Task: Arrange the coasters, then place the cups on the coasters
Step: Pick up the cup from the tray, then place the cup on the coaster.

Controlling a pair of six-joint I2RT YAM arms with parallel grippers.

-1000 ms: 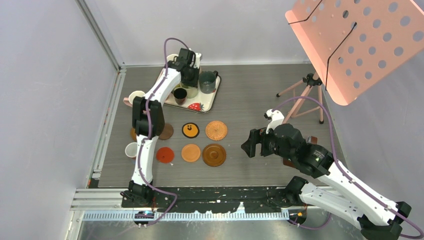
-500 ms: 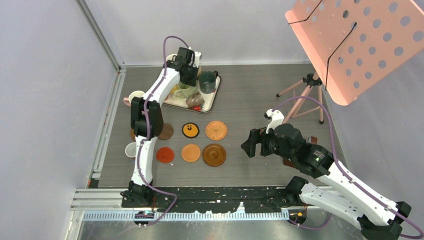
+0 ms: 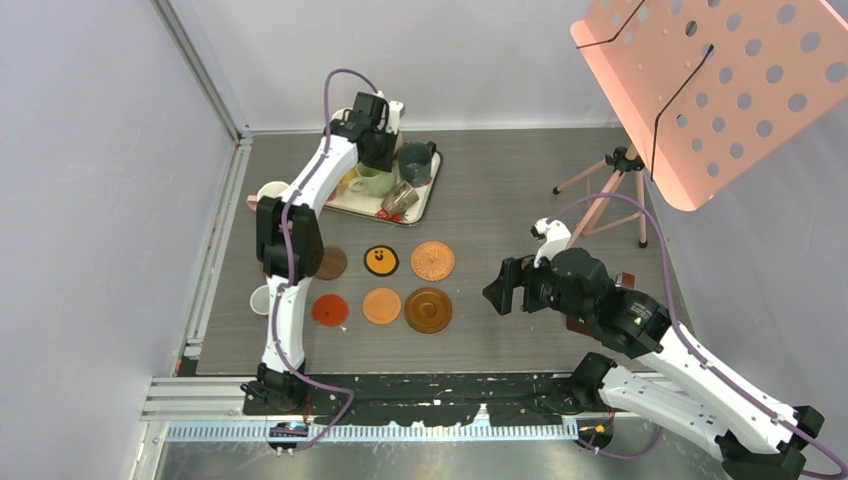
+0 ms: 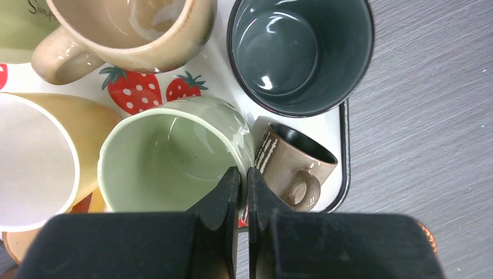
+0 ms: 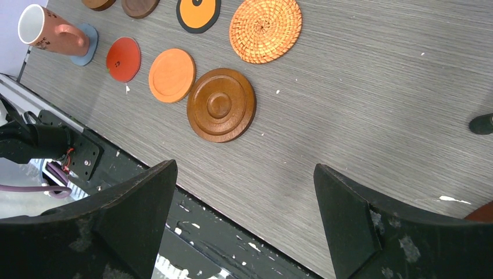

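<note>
My left gripper (image 4: 243,181) is shut on the near wall of a pale green cup (image 4: 168,160), one finger inside the rim and one outside. The cup stands on the strawberry tray (image 4: 344,174) beside a dark teal cup (image 4: 299,52), a tan cup (image 4: 128,29), a yellow cup (image 4: 35,163) and a tipped brown cup (image 4: 293,165). From above, the left gripper (image 3: 375,150) is over the tray (image 3: 428,205). Several coasters lie in two rows: black with orange (image 3: 381,260), wicker (image 3: 432,260), red (image 3: 330,309), orange (image 3: 381,306), brown wooden (image 3: 428,310). My right gripper (image 5: 244,174) hovers open and empty.
A pink cup (image 5: 43,29) stands on a blue-grey coaster (image 5: 90,40) at the left edge. Another pale cup (image 3: 272,192) stands left of the tray. A pink perforated stand (image 3: 700,80) on a tripod (image 3: 610,185) occupies the back right. A wall runs along the left.
The left gripper has closed on the green cup's rim. The brown cup on the tray has tipped over and slid right. The right arm has stayed still.
</note>
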